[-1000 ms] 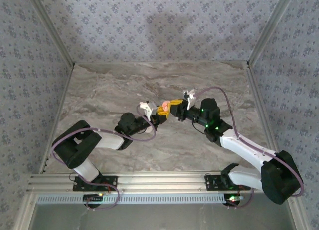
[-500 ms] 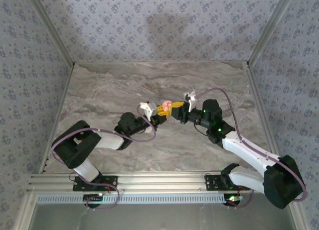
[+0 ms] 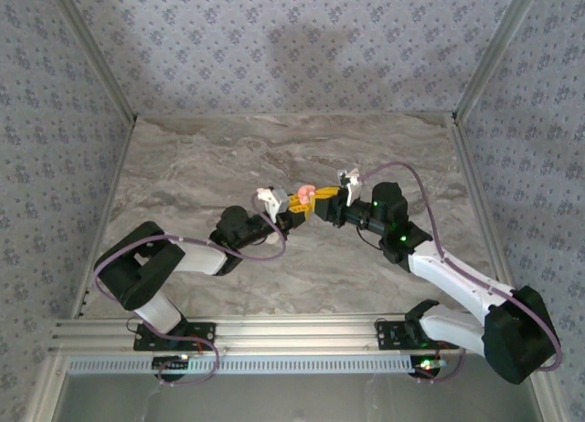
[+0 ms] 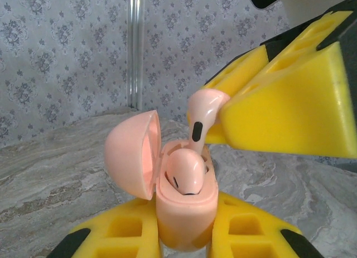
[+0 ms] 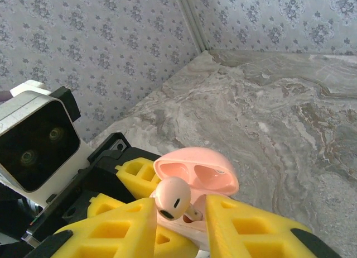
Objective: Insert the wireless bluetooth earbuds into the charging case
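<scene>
- Left end effector (image 4: 187, 238) clamps the open pink charging case (image 4: 187, 210) above the worktop (image 3: 201, 157), one earbud (image 4: 184, 171) seated.
- Right end effector (image 5: 179, 205) brackets the second earbud (image 5: 172, 197), stem at the empty slot; grip impossible to tell.
- Risk: released crooked, it may topple out.

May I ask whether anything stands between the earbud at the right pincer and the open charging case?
Nothing visible does: the lid is swung aside, the other earbud is seated, and this earbud has its stem at the charging case.

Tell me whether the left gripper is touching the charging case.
Touching. Left wrist view: the charging case sits clamped between the left gripper's two yellow fingers.
</scene>
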You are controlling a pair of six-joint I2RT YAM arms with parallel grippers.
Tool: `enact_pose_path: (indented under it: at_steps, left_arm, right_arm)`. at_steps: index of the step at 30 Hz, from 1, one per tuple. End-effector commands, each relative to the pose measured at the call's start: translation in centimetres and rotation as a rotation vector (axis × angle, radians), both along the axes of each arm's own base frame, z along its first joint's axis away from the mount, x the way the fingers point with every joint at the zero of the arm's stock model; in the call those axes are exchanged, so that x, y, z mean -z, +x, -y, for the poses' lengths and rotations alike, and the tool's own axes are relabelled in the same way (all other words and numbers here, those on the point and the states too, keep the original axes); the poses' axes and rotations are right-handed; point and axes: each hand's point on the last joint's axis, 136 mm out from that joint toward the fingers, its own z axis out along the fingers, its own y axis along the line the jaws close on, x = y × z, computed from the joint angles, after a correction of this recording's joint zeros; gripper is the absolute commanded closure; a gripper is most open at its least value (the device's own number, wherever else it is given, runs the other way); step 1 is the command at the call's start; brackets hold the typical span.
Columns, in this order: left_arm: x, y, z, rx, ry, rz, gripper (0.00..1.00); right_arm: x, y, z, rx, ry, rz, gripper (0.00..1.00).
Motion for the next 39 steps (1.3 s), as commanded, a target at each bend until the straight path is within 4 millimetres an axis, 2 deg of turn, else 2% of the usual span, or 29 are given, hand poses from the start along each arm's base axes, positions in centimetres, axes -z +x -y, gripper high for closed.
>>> enact_pose_path:
  at_steps: [1,20,29,36,39]
  left_arm:
    - [-3.6,-0.8,0.0,0.028,-0.065,0.096,0.83]
    - [-3.1,-1.0,0.0,0.035,-0.039,0.097,0.83]
    - [-0.9,0.1,-1.4,-0.068,0.046,0.057,0.83]
    - [0.9,0.5,-3.7,-0.143,0.114,0.006,0.83]
    - [1.7,0.3,-4.9,-0.173,0.142,-0.015,0.83]
  right_arm:
    - [0.2,0.2,0.6,0.02,-0.022,-0.004,0.68]
    - [-0.4,0.7,0.6,0.023,-0.028,-0.013,0.64]
    - [3.4,0.1,1.9,0.066,-0.181,-0.293,0.63]
    - [9.4,-1.6,4.9,0.235,-0.386,-0.736,0.62]
    - [11.3,-1.9,5.0,0.277,-0.41,-0.854,0.61]
